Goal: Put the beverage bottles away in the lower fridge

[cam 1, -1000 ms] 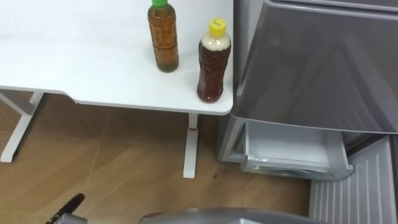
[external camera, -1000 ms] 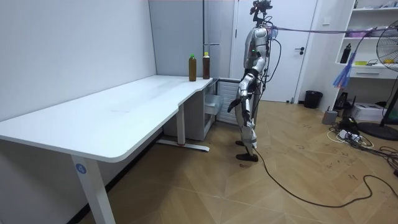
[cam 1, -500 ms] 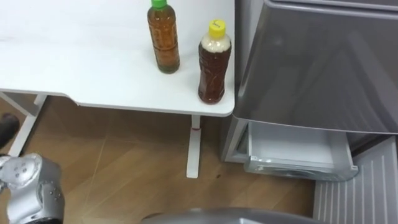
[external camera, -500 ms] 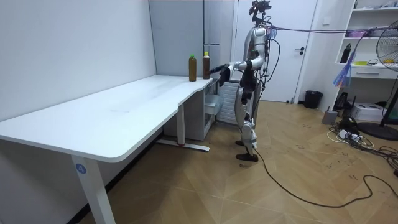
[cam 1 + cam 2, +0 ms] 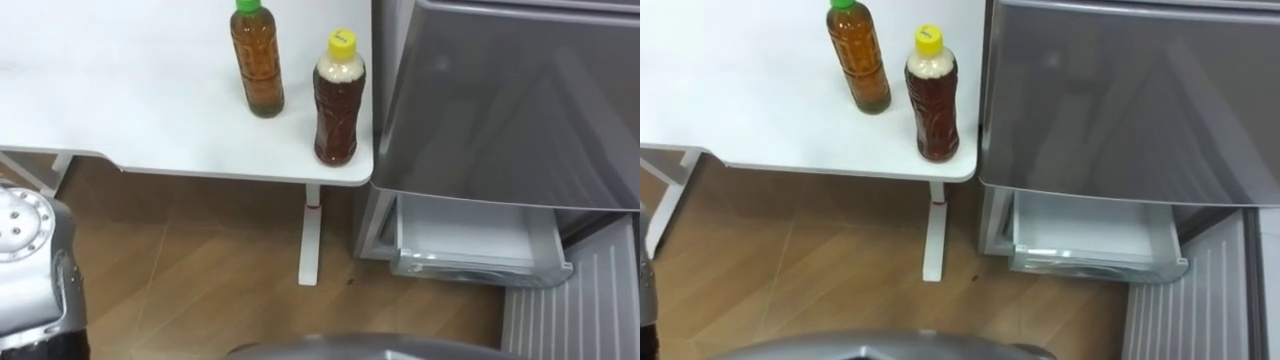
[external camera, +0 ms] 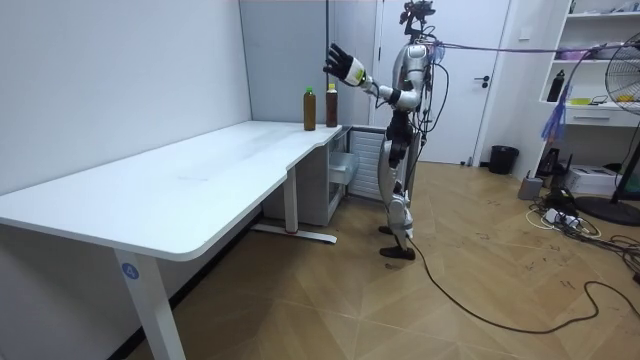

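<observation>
Drinks: two bottles of brown drink are seen standing upright on the white table [image 5: 120, 110], close to the grey fridge [image 5: 500, 100]. Neither bottle is held.
Yellow-capped bottle [image 5: 338, 100]: it is placed at the table corner nearest the fridge, just beside the fridge's side wall. It does not touch that wall.
Green-capped bottle [image 5: 257, 62]: it is set on the far side of the yellow-capped bottle from the fridge, and a little further back. A small gap is seen between the two.
Lower drawer [image 5: 470, 235]: it is pulled out at the bottom of the fridge, below the big grey front, and its pale inside can be seen.
Left hand [image 6: 340, 66]: in the room view it is held up high in front of the fridge, above the bottles. The fingers are spread out straight and nothing is grasped.
Robot: it is seen standing upright on the wooden floor [image 5: 200, 280], right in front of the fridge, with the table corner at its left.
</observation>
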Controlling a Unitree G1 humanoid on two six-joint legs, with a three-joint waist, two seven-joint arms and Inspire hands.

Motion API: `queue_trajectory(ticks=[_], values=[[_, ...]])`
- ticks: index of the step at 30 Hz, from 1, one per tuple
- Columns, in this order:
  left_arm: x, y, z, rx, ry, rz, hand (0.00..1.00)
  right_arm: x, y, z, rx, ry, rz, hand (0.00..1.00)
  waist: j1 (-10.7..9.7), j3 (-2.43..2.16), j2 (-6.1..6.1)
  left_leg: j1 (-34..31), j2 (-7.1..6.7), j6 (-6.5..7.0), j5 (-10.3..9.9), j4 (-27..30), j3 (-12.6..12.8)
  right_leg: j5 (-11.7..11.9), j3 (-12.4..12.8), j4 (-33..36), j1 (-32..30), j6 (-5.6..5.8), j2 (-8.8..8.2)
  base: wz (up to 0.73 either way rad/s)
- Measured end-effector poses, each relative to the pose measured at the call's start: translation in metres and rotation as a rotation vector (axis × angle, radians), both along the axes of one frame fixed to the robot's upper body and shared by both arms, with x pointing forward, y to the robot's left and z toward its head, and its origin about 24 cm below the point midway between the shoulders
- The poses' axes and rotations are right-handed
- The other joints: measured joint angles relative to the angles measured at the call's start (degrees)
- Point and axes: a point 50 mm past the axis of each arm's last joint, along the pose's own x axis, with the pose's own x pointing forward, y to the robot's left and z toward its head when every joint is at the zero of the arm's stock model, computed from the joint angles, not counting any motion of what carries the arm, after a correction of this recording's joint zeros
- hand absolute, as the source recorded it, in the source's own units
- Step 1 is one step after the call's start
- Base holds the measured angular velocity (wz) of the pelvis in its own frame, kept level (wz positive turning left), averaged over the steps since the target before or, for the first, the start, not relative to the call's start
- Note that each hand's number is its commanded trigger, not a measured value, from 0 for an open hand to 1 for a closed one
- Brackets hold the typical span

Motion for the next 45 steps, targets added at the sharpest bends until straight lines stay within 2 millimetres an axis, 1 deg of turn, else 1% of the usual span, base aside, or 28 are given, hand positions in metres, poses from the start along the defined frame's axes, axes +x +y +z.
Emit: queue_trajectory(ticks=[1, 4, 5, 9, 14, 19, 21, 22, 23, 28, 35, 45], values=[[0.004, -0.006, 0.005, -0.016, -0.026, -0.071, 0.0, 0.002, 0.001, 0.0, 0.007, -0.004, 0.001, 0.0, 0.0, 0.18, 0.08, 0.0, 0.01, 0.0, 0.0, 0.0, 0.1, 0.0, 0.0, 0.0, 0.0, 0.0, -0.01, 0.0], [0.009, -0.021, 0.013, -0.03, -0.06, -0.242, 0.0, 0.006, 0.001, 0.0, 0.022, -0.002, 0.016, 0.0, -0.6, 0.31, 0.16, 0.5, 0.02, 0.01, 0.0, 0.1, 0.2, 0.0, 0.1, -0.1, 0.3, 0.01, 0.0, 0.0], [0.01, -0.026, 0.016, -0.035, -0.07, -0.306, 0.0, 0.007, 0.001, 0.0, 0.028, 0.004, 0.016, 0.0, -1.1, 0.39, 0.08, 0.5, 0.02, 0.01, 0.0, 0.1, 0.3, 0.0, 0.2, -0.1, 0.3, 0.01, 0.01, 0.0], [0.015, -0.035, 0.015, -0.058, -0.063, -0.46, 0.0, 0.011, 0.0, 0.0, 0.035, 0.008, 0.018, 0.0, -1.5, 0.51, 0.03, 0.4, 0.08, 0.01, 0.0, 0.0, 0.8, 0.0, 0.6, -0.1, 0.0, 0.02, 0.04, -0.06], [0.022, -0.05, 0.011, -0.018, 0.002, -0.626, 0.0, 0.014, 0.0, 0.0, 0.068, 0.017, 0.052, 0.0, -1.9, 0.55, -0.02, -0.2, 0.16, 0.01, 0.0, 0.1, 0.9, 0.0, 0.9, 0.2, -0.8, 0.02, 0.14, 0.0], [0.024, -0.056, 0.009, 0.004, 0.033, -0.714, 0.0, 0.017, 0.0, 0.001, 0.075, 0.011, 0.056, 0.0, -2.7, 0.5, -0.01, -0.6, 0.19, 0.01, 0.0, 0.0, 1.1, 0.0, 1.1, 0.2, -1.3, 0.01, 0.18, -0.01], [0.025, -0.058, 0.009, 0.013, 0.043, -0.743, 0.0, 0.016, 0.0, 0.001, 0.081, 0.013, 0.055, 0.0, -2.8, 0.32, -0.07, -0.7, 0.2, 0.01, 0.0, 0.1, 1.1, 0.0, 1.1, 0.2, -1.4, 0.01, 0.18, 0.0], [0.025, -0.059, 0.009, 0.02, 0.049, -0.762, 0.0, 0.015, 0.0, 0.001, 0.087, 0.016, 0.054, 0.0, -2.8, 0.09, -0.13, -0.9, 0.2, 0.0, 0.0, 0.2, 1.3, 0.0, 1.1, 0.2, -1.5, 0.01, 0.17, 0.0], [0.026, -0.061, 0.01, 0.025, 0.051, -0.78, 0.0, 0.014, 0.001, 0.001, 0.088, 0.019, 0.053, 0.0, -3.0, -0.04, -0.22, -0.9, 0.21, -0.01, 0.0, 0.3, 1.4, 0.0, 1.1, 0.2, -1.5, 0.02, 0.16, 0.0], [0.032, -0.074, 0.014, 0.076, 0.051, -0.856, 0.0, 0.015, 0.0, 0.001, 0.087, 0.019, 0.058, 0.0, -3.0, -0.19, -0.44, -1.0, 0.16, -0.01, 0.0, 0.7, 1.6, 0.0, 1.1, 0.2, -1.5, 0.01, 0.04, 0.0], [0.034, -0.092, 0.01, 0.086, 0.069, -0.969, 0.0, 0.014, 0.001, 0.001, 0.087, 0.02, 0.059, 0.0, -3.3, -0.1, -0.45, -1.0, 0.24, -0.01, 0.0, 0.8, 1.7, 0.0, 1.4, 0.2, -1.4, -0.08, 0.06, 0.0], [0.036, -0.099, 0.005, 0.085, 0.118, -1.036, 0.0, 0.014, 0.0, 0.001, 0.086, 0.025, 0.056, 0.0, -3.3, 0.21, -0.39, -0.9, 0.25, -0.04, 0.1, 0.2, 1.6, 0.1, 1.3, 0.2, -1.5, -0.24, 0.21, 0.0]])
